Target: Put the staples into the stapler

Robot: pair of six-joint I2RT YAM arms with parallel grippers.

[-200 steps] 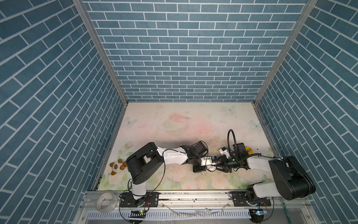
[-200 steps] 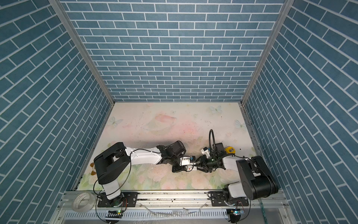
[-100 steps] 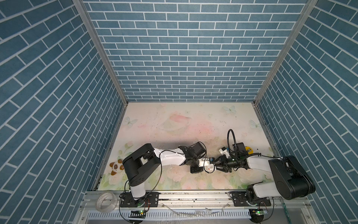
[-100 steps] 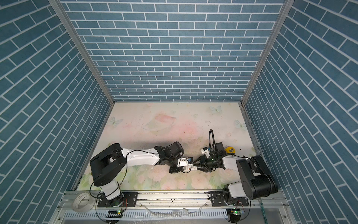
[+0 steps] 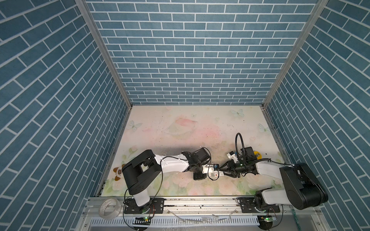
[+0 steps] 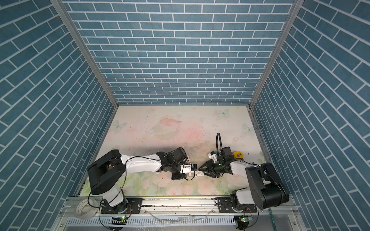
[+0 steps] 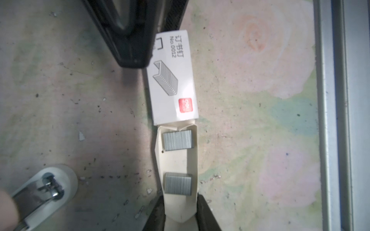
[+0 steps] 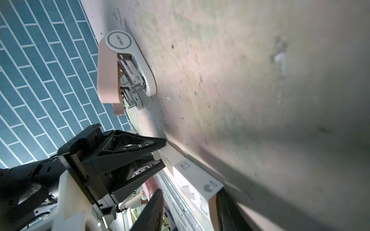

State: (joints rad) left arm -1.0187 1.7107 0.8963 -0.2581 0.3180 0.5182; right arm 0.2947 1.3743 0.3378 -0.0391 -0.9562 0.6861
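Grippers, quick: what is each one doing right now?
Left gripper: shut on the white tray of staples.
Right gripper: shut on the white sleeve.

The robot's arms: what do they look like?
The left arm and right arm have smooth white shells, bulky black joints and thin black cables looping alongside. Each ends in black, triangular, open-framed jaws.

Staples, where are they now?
In the left wrist view the staples lie as two blocks in the white tray held by the left gripper, beside the sleeve, near the table's front middle.
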